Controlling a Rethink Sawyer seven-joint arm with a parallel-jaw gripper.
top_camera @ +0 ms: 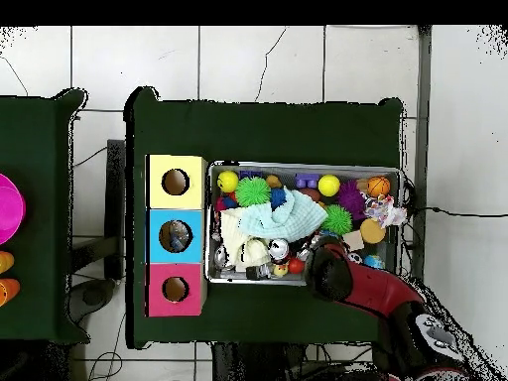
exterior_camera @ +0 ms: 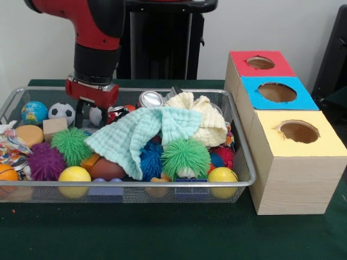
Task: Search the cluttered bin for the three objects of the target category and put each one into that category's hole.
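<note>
The wire mesh bin is full of clutter. It holds a globe ball, a soccer ball, a wooden block, green spiky balls, a purple spiky ball, yellow balls, a can, a pale green cloth and a cream cloth. My gripper hangs open at the bin's far left part, fingers straddling a small white ball beside the soccer ball. Three boxes with holes stand beside the bin: red, blue and yellow.
In the overhead view my arm reaches over the bin's rim and hides the gripper. The blue box's hole shows something inside. A second table at the left holds a pink bowl.
</note>
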